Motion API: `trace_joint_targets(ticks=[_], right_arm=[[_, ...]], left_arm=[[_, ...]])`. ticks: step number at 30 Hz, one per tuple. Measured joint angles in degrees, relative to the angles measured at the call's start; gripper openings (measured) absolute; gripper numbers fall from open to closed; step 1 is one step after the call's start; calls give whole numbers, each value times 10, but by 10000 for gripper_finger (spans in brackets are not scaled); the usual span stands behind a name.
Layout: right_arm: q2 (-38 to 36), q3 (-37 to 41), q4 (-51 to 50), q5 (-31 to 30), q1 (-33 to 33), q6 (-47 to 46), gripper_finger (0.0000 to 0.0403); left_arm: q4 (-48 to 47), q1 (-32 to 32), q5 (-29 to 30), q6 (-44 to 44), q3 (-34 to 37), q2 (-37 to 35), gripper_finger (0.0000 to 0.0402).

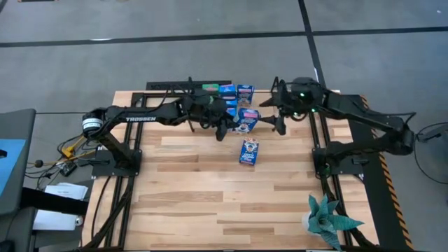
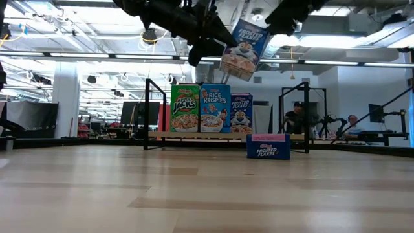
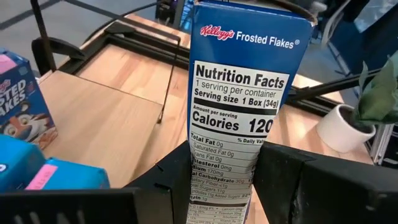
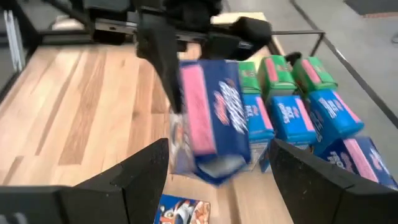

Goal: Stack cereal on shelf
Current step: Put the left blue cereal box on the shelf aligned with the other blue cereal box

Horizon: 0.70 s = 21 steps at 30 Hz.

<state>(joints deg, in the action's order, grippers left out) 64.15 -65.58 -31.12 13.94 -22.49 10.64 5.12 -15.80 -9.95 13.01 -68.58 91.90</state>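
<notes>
Bright, even light falls from the ceiling strip lights (image 2: 84, 55) seen in the low view, which glare white above the shelf (image 2: 194, 135). Shadows on the table (image 1: 210, 203) are soft and faint. In the right wrist view the held cereal box (image 4: 211, 121) is smeared by blur; in the left wrist view the nutrition label (image 3: 239, 118) reads sharp.

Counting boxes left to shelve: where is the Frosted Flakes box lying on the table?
In the high view the dark blue cardboard Frosted Flakes box lies flat on the wooden tabletop near its middle, in front of the light wooden shelf, apart from both claws.
</notes>
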Motion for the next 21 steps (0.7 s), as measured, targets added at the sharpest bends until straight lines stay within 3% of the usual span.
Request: trace_joint_targets(ticks=[7, 12, 21], right_arm=[[65, -93, -63, -9, 31, 58, 303], [96, -131, -101, -63, 40, 107, 304], [152, -146, -116, -74, 42, 120, 365]], left_arm=[[-18, 5, 12, 1, 0, 0, 128], [-24, 7, 14, 6, 0, 0, 128], [-30, 8, 14, 2, 0, 0, 128]])
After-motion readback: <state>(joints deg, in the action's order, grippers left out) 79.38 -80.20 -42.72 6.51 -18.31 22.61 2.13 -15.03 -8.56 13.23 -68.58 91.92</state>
